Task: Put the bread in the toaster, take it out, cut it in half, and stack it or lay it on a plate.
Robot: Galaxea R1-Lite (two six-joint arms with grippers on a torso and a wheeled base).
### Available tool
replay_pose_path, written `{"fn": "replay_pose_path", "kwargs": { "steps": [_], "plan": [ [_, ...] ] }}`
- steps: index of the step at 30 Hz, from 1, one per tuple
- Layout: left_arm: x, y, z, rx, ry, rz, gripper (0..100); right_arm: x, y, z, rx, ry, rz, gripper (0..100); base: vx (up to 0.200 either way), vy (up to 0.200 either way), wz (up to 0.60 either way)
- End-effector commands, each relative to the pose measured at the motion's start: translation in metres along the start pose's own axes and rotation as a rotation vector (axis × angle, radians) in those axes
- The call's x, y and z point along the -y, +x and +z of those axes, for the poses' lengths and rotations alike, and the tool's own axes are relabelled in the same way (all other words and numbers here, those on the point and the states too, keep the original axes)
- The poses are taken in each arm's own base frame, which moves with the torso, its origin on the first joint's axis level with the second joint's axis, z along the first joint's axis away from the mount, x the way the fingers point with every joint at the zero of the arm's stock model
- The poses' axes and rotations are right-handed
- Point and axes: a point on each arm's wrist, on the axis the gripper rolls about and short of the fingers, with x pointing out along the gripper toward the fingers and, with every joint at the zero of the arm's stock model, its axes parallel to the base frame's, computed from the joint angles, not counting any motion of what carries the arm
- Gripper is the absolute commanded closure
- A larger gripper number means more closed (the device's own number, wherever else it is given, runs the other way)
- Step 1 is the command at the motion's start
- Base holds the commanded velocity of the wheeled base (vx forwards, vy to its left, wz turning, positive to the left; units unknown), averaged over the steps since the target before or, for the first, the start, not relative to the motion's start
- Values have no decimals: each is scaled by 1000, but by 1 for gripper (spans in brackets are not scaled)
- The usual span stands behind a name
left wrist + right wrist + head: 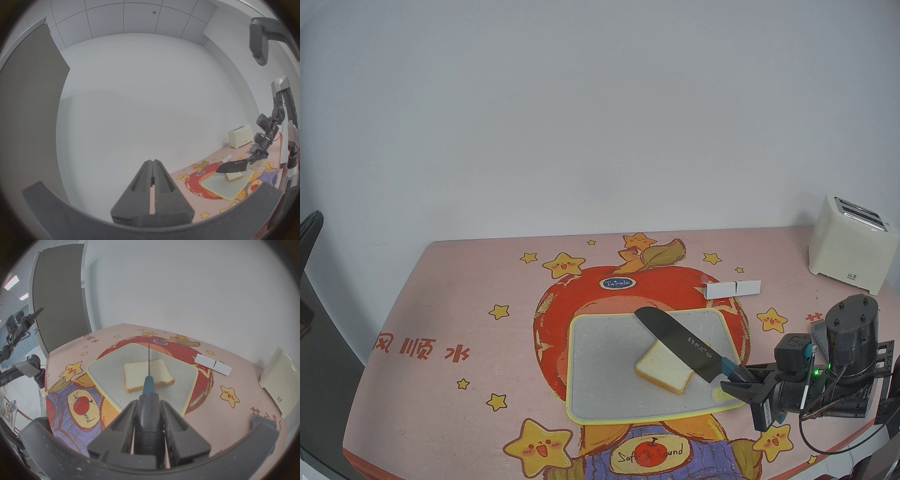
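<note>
A slice of bread (665,370) (147,374) lies flat on the grey cutting board (600,362) (109,371) in the middle of the table. My right gripper (745,382) (149,415) is shut on the handle of a black knife (681,342) (148,358), at the board's right edge. The blade is held edge-down over the middle of the slice. The cream toaster (851,242) (240,136) stands at the table's far right corner. My left gripper (152,187) is shut and empty, raised well off the table to the left.
A white knife holder (732,289) (213,364) lies on the table behind the board. The pink table (456,300) has free room on its left half.
</note>
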Motion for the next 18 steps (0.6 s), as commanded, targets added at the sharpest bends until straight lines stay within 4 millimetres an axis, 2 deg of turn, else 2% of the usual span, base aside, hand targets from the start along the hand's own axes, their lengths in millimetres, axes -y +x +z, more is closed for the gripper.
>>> {"fn": "replay_pose_path", "kwargs": {
  "steps": [1,2,3,5,7,11,14,18],
  "plan": [
    [-8,61,-16,-22,-21,-82,100,0,1,-1,-6,-4,0,100,0,0,0],
    [-8,62,-16,-21,-22,-86,100,0,1,-1,-6,-4,0,100,0,0,0],
    [-3,76,-16,3,-33,-117,100,0,1,-1,-6,-4,0,100,0,0,0],
    [4,92,-17,26,-43,-149,100,0,2,-1,-10,-3,-3,100,0,0,0],
    [22,107,-23,24,-70,-228,100,1,3,-1,-13,0,-6,100,0,0,0],
    [34,117,-37,-20,-89,-290,100,1,3,-1,-13,0,-6,100,0,0,0],
    [62,127,-46,-45,-135,-398,100,1,3,-1,-13,-1,-5,100,0,0,0],
    [86,136,-51,-54,-175,-480,100,0,3,-3,-22,-5,-2,100,0,0,0]
  ]
}}
